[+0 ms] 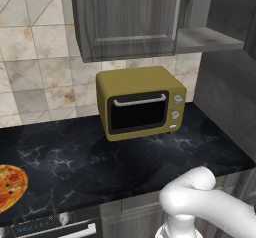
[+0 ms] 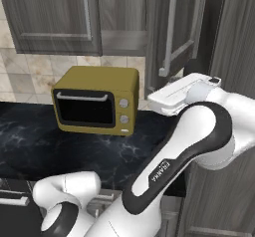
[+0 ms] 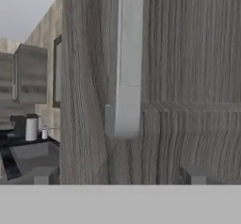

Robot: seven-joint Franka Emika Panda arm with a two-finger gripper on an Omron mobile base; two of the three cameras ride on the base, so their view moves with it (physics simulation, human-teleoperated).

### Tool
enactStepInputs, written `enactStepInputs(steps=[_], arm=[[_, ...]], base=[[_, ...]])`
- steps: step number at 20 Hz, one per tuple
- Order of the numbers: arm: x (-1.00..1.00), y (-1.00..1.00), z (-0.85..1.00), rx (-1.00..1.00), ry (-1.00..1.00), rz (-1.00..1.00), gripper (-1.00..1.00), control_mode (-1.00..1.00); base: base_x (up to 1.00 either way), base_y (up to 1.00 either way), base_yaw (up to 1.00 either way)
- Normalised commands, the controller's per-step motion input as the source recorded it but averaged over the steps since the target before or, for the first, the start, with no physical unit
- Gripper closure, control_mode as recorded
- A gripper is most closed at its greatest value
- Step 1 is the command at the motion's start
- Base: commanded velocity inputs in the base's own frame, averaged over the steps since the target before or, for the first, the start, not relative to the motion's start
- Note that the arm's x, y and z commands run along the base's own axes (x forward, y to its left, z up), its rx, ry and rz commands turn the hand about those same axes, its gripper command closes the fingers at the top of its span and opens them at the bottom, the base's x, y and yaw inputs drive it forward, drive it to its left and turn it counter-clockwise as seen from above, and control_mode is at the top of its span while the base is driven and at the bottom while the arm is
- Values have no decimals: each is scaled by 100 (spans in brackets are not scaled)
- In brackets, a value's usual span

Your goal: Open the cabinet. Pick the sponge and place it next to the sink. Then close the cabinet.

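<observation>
While its right door stands swung out, the cabinet (image 2: 124, 17) hangs on the wall above the counter's (image 1: 150, 162) back edge. Facing that door's silver handle (image 3: 128, 72), the gripper (image 3: 117, 178) has its fingers spread wide, holding nothing. A yellow microwave (image 1: 140, 102) sits below, against the counter's back edge.

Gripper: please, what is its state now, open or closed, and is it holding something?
Gripper: open, holding nothing; its fingertips stand on either side of the cabinet door handle, not clamped on it.
</observation>
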Motion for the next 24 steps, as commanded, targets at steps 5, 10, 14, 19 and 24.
enactStepInputs(steps=[5,10,14,19,24], arm=[[9,36,0,-1,1,-31,-100,-100],[20,43,0,0,0,-32,-100,-100],[25,53,0,0,0,-31,-100,-100],[36,58,0,0,0,-26,-100,-100],[51,37,15,0,0,-12,-100,-100]], base=[[0,0,0],[0,0,0],[0,0,0],[0,0,0],[0,0,0]])
